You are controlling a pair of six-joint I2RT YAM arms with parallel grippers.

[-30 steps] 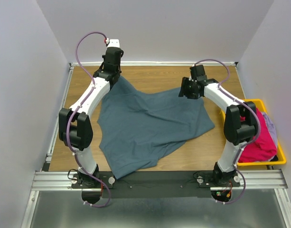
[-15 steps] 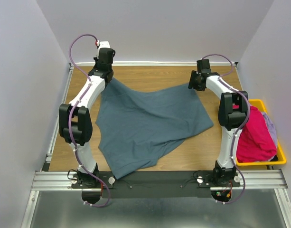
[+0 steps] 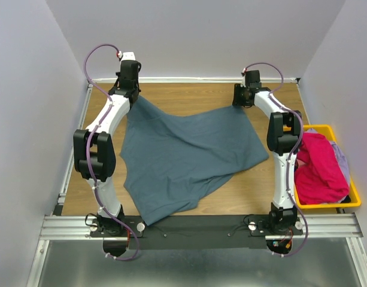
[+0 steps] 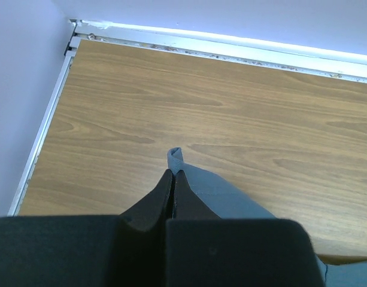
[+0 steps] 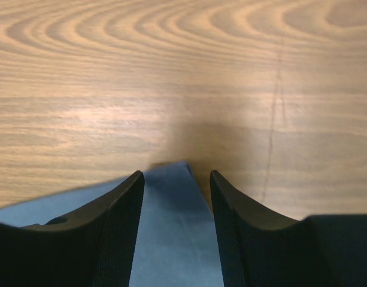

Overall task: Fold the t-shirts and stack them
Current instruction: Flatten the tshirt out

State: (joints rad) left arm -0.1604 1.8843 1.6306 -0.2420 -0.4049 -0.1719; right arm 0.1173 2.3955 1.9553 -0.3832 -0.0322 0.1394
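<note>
Slate t-shirt (image 3: pixel 189 152) lies spread and unfolded mid-frame on the counter (image 3: pixel 189 95). Left gripper (image 4: pixel 173 174) clenched on its upper-left corner; right gripper (image 5: pixel 176 176) released, jaws astride the upper-right corner. Magenta t-shirt (image 3: pixel 318 170) heaped in the yellow bin (image 3: pixel 330 205). Nothing folded or stacked yet

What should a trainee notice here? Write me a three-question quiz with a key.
1. True or false: the left gripper is shut on a corner of the blue-grey shirt.
2. Fill in: the right gripper has its jaws ____, one on each side of the blue-grey shirt's other far corner.
3. Where does the pink shirt lie? A: in the yellow bin. B: on the blue-grey shirt. C: in the right gripper.
Key: 1 true; 2 open; 3 A.
</note>
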